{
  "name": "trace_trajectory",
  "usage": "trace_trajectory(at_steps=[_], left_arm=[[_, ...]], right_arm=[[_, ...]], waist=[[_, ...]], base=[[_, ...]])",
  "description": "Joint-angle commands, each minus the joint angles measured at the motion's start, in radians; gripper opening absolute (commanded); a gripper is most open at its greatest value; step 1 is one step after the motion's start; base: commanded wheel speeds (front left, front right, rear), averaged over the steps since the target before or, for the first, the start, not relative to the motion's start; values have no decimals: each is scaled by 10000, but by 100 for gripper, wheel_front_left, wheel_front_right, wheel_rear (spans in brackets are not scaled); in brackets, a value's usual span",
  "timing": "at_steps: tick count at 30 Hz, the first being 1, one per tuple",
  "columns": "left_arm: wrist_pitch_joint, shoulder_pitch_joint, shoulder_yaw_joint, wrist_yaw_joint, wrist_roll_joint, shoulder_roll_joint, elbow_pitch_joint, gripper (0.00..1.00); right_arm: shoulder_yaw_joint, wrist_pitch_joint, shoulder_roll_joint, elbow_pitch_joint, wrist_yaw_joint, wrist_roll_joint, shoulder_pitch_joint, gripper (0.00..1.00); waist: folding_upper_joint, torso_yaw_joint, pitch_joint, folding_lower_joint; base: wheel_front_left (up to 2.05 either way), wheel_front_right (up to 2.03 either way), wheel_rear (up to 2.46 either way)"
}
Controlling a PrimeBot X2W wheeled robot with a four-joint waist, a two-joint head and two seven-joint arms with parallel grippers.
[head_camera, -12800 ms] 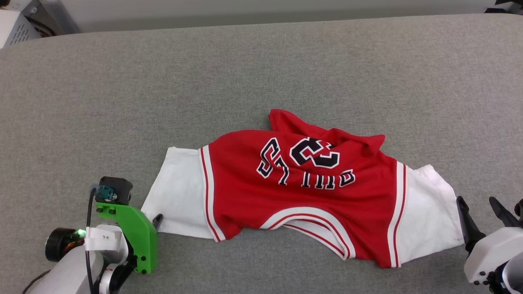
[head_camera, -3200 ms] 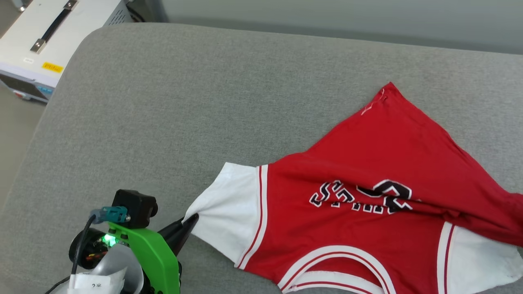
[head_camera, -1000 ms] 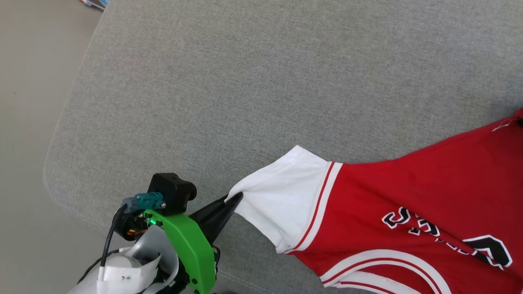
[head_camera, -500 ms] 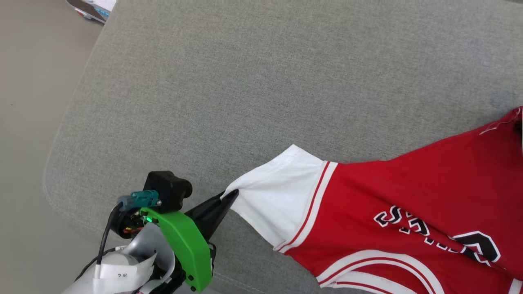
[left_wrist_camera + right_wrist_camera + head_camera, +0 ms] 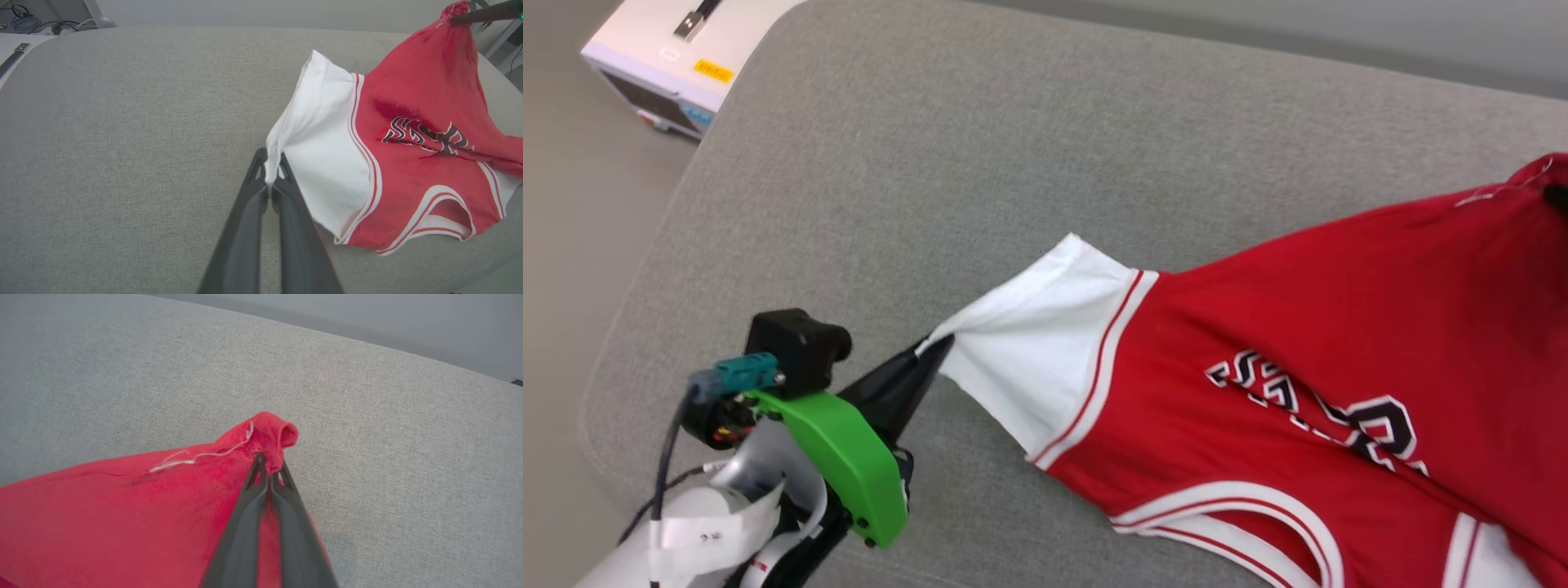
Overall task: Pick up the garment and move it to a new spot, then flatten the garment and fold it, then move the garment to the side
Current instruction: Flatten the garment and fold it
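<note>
With the left gripper pinching the white sleeve and the right gripper nipping a red corner, the garment lies half-raised on the grey cushion, so I'd draw both arms apart evenly, lowering it taut.

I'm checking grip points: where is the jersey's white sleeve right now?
In the head view, the white sleeve of the jersey sits mid-frame over the grey cushion, its tip pinched by the left end effector just to its left.
</note>
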State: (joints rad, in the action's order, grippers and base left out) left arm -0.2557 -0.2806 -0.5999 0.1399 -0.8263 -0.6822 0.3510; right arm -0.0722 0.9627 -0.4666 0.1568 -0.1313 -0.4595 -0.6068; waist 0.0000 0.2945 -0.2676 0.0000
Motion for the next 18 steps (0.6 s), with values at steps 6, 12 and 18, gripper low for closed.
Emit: trace_trajectory(at_steps=[6, 12, 18], left_arm=[[100, -709, 693, 411, 370, -442, 477, 0], [8, -1469, 1317, 823, 566, -616, 991, 0], [15, -2114, 1944, 1079, 686, -852, 1255, 0]], right_arm=[[-266, -735, -118, -711, 6, -349, 69, 0], [-226, -1280, -487, -1694, 6, -583, 18, 0], [-406, -1663, -372, -2289, 6, -702, -96, 0]], waist=[[0, -1001, 1051, 0], [0, -1458, 1400, 0], [0, -1981, 1695, 0]], base=[[0, 0, 0], [0, 0, 0], [0, 0, 0]])
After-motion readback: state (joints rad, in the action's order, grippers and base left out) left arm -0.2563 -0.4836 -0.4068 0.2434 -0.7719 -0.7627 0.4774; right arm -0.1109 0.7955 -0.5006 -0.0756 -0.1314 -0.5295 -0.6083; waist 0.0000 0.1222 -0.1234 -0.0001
